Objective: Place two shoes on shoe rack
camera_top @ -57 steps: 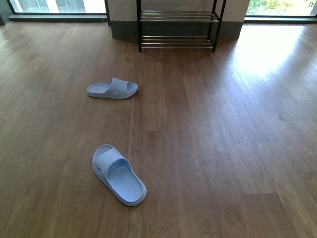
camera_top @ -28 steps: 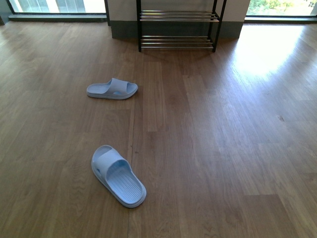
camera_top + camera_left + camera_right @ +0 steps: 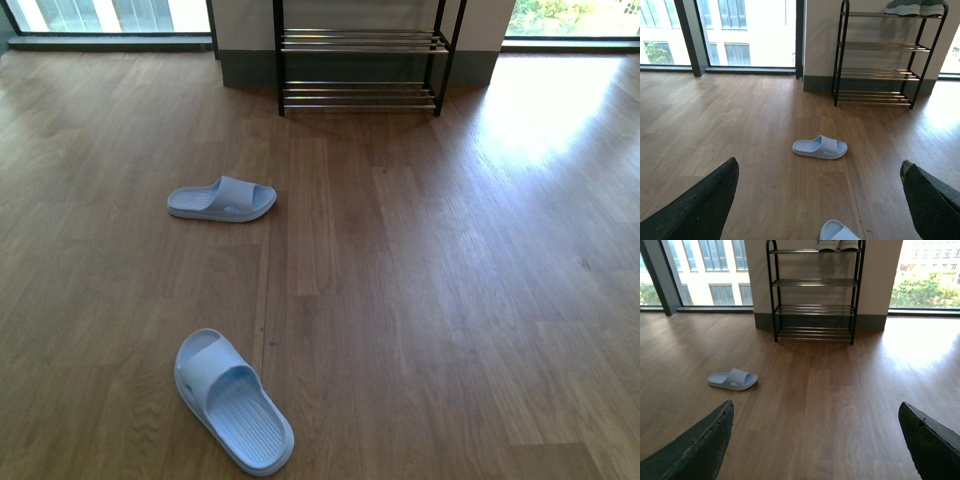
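Left claw (image 3: 819,164): fingers spread wide, nothing between them. Right claw (image 3: 816,406): same, wide apart and empty. Neither arm shows in the front view.

Near sandal (image 3: 233,404) lies flat on the wood floor (image 3: 450,300), just ahead of and below the left claw; only its edge peeks in between the fingers in the left wrist view. Far sandal (image 3: 221,199) lies farther ahead of the left claw, sole down and side-on to it. From the right claw it is ahead and off toward the left arm's side. The two sandals are well apart. Shoe rack (image 3: 360,60) stands well beyond both claws against the wall. Grey sneakers (image 3: 914,7) sit on its top tier; the chrome tiers below look bare.

Judged stage: nothing grasped yet, both sandals yet to go up.

Risks:
- The sandals are low and flat, so a claw coming down steeply may hit the floor before it closes.
- The smooth floor and light rubber mean one finger touching first may just skid the sandal away.
- A grip on the strap alone may let the sandal swing or slip during the long carry.
- The tiers are bars with gaps, so a sandal set down tilted or half on may tip through or fall off the front.
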Controlling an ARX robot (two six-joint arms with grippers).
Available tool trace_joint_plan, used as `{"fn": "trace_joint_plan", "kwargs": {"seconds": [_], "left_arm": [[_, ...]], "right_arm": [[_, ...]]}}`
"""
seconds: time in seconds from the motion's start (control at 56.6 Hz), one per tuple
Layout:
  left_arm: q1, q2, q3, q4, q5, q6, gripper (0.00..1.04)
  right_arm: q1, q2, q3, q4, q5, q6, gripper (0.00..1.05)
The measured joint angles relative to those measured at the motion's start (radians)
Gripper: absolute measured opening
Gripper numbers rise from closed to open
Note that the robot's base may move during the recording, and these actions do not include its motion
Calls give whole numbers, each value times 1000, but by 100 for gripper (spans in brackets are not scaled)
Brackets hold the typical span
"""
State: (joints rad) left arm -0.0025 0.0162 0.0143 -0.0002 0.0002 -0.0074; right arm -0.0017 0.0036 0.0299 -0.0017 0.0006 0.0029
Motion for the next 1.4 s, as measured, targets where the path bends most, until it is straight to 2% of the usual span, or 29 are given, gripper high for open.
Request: {"fn": "trace_joint_plan", "kwargs": {"seconds": [0.884,0.955,1.043,1.096,1.202,1.326,1.397], "left_arm": [[0,0,0,0,-2,0,95],[0,0,0,0,-2,0,95],[0,0,0,0,-1,0,95],[0,0,0,0,-1,0,95],[0,0,0,0,0,0,95],[0,0,0,0,-1,0,95],[0,0,0,0,0,0,95]], "right_arm": [[0,3,1,-2,-3,-2,96],[-21,110,10,-25,-46,-49,96],[-69,441,7,199,-121,-116,96],[-71,745,10,432,-136,-163,96],[-53,1134,50,694,-130,-217,96],[-15,1580,146,946,-114,-272,96],[7,1832,222,1039,-113,-306,96]]}}
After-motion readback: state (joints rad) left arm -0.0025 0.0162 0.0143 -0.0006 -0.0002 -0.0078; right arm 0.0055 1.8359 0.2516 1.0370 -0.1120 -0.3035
